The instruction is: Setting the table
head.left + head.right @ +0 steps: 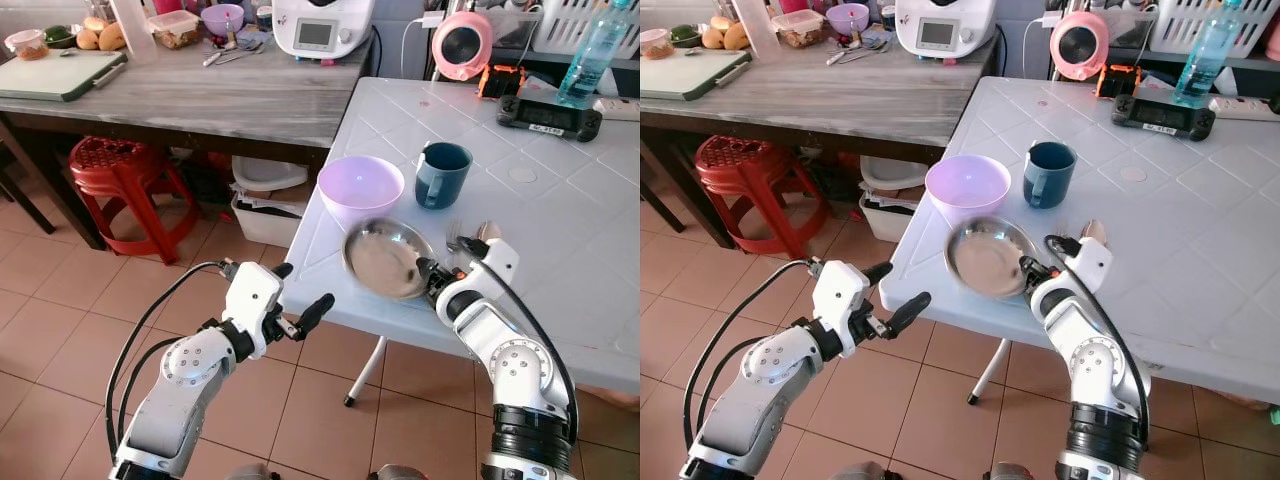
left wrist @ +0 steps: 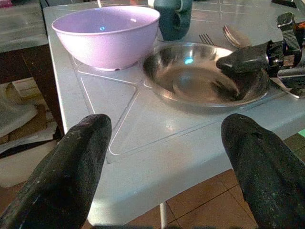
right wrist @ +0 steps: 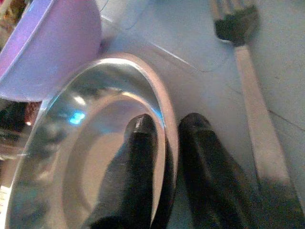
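Left gripper [image 1: 302,296] hangs off the table's near-left corner over the floor tiles, fingers spread wide, holding nothing. On the white table [image 1: 590,290], left to right: lilac bowl [image 1: 360,186], steel plate [image 1: 385,258] just in front of it near the edge, blue mug [image 1: 443,172] behind. Right gripper [image 3: 167,143] pinches the plate's right rim, one finger inside, one outside. Fork [image 3: 248,71] lies just right of the plate. Black device [image 1: 548,115] at the far edge has a label, too small to read.
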You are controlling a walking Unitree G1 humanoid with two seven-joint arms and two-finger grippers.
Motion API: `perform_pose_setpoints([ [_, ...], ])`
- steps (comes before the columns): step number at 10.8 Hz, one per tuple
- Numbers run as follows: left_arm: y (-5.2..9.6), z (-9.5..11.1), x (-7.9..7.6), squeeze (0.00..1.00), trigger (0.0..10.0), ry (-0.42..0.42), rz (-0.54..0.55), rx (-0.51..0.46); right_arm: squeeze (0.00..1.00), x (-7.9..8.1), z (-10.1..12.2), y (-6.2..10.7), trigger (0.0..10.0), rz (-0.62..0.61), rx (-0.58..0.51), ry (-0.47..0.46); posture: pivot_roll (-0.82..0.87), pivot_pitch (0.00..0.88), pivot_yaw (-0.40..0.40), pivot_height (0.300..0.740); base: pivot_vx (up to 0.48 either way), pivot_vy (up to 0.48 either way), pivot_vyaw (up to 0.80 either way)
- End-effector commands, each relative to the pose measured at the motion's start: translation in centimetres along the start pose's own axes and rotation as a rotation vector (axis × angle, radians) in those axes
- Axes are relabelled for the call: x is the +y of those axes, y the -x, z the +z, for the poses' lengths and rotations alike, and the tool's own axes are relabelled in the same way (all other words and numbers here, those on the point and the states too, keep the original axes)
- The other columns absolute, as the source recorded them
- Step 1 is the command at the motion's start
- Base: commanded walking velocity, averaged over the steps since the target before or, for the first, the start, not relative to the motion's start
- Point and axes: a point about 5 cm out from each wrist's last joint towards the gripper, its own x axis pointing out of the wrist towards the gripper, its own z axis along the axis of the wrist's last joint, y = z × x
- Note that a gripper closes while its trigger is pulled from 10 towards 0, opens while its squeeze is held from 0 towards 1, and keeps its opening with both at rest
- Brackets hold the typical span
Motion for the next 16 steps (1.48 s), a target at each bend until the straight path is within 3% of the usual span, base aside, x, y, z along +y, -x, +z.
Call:
perform_pose_setpoints([
  [1,0.2,-0.1,0.2,0.00,10.0,-0.013,0.012,0.009,0.00,-1.8,-2.0,0.0,10.0,-0.094,0.095,0.058,-0.03,0.000,0.071,0.740,0.000,0.000,0.00],
  [5,0.2,-0.2,0.0,0.00,10.0,-0.017,0.008,0.016,0.00,-1.4,-1.8,-0.4,10.0,-0.070,0.135,0.100,-0.02,0.000,0.066,0.740,0.000,0.000,0.00],
  [6,0.3,-0.3,0.0,0.00,10.0,-0.019,0.006,0.023,0.00,-1.5,-1.9,-0.5,0.0,-0.057,0.162,0.091,-0.02,0.000,0.062,0.740,0.000,0.000,0.00],
  [9,0.3,-0.4,-0.1,0.00,10.0,-0.017,0.003,0.031,0.00,-1.9,-2.2,-0.5,0.0,-0.053,0.202,0.080,-0.02,0.000,0.058,0.740,0.000,0.000,0.00],
  [11,0.4,-0.4,0.1,0.00,10.0,-0.018,0.007,0.029,0.00,-2.3,-2.3,-0.5,0.0,-0.078,0.191,0.015,-0.02,0.000,0.058,0.740,0.000,0.000,0.00],
  [14,0.3,-1.0,1.1,0.00,10.0,-0.014,0.054,0.038,0.00,-1.0,-1.8,-0.6,0.0,-0.031,0.124,-0.053,-0.03,0.000,0.051,0.740,0.000,0.285,0.00],
  [16,0.5,-1.6,1.8,0.00,10.0,-0.001,0.112,0.045,0.00,-0.1,-1.5,-0.5,0.0,-0.016,0.058,0.000,-0.03,0.000,0.057,0.740,0.000,0.480,0.00],
])
